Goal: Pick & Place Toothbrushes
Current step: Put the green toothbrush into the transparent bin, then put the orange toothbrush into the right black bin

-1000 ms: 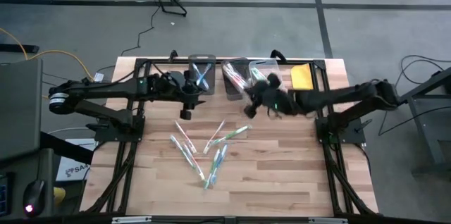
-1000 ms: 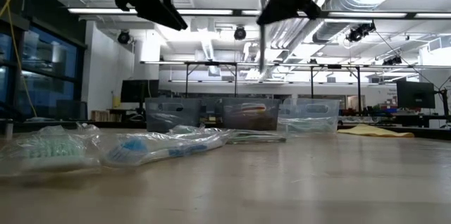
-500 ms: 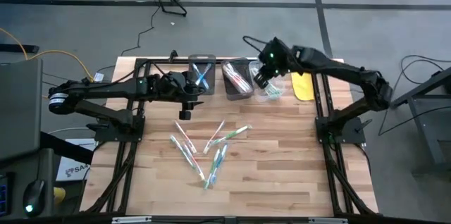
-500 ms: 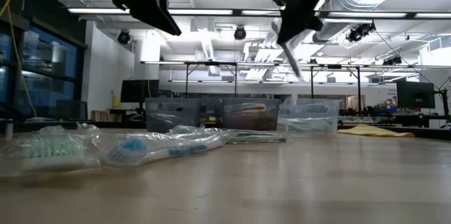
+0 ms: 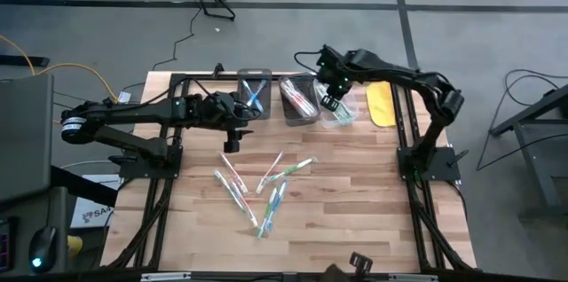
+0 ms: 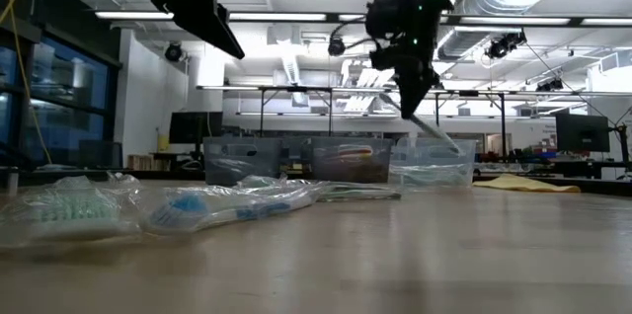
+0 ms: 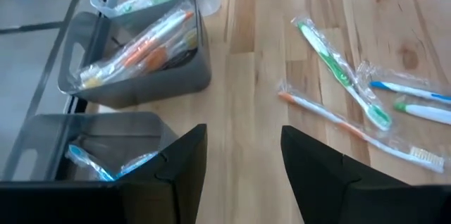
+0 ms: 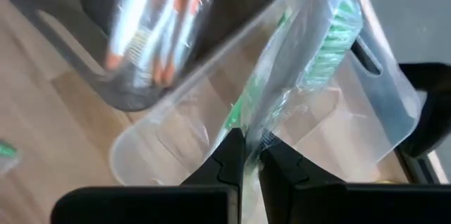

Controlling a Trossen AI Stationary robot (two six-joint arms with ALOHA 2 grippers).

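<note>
Over the clear bin (image 5: 342,109) at the bench's far edge, the right claw (image 8: 246,155) is clenched on a wrapped green toothbrush (image 8: 310,62), its handle partly hidden by crinkled wrapper. Beside the blue-brush bin (image 5: 255,91), the left claw (image 7: 239,160) hangs released. Loose toothbrushes (image 5: 266,184) lie mid-bench.

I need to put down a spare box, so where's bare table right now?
The near strip of the table, below the loose toothbrushes, is bare, as are the wood patches on either side of them. The far edge is crowded: three bins and the yellow object, with both hands there.
</note>
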